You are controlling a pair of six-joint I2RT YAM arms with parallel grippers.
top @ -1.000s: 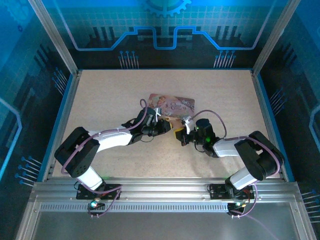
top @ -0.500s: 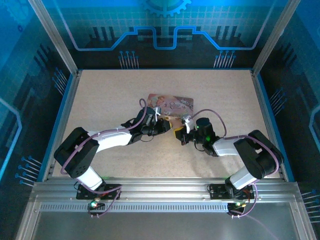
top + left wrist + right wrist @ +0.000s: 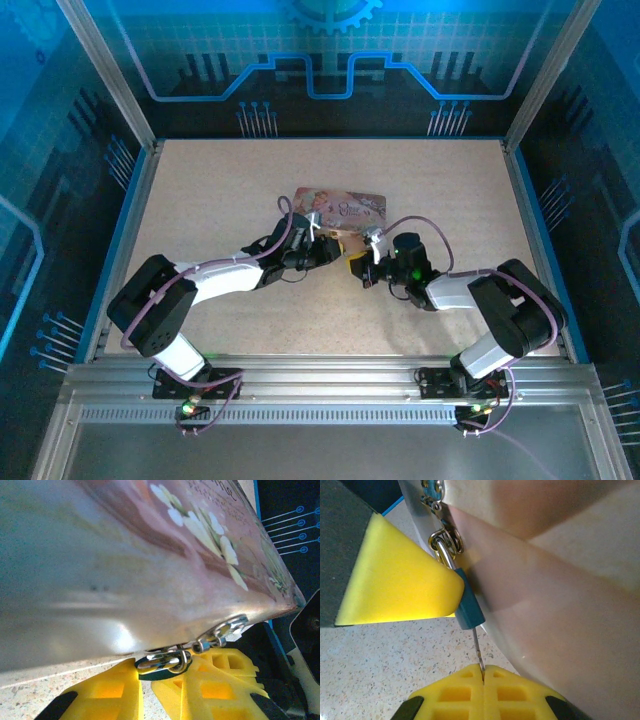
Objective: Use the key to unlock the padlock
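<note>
Little has changed since the earlier frame: the right arm's wrist has edged a touch toward the pink tin, and both pincers remain at its near edge on the tabletop. The padlock hangs by its shackle from the tin's hasp rings. The left pincer is narrowed around its body, apparently steadying it. The right pincer is clamped on the key, whose thin shaft runs straight from the fingertips into the padlock's base, in line with the body. The coming move looks like a twist about that shared axis, and the right arm holds it.
</note>
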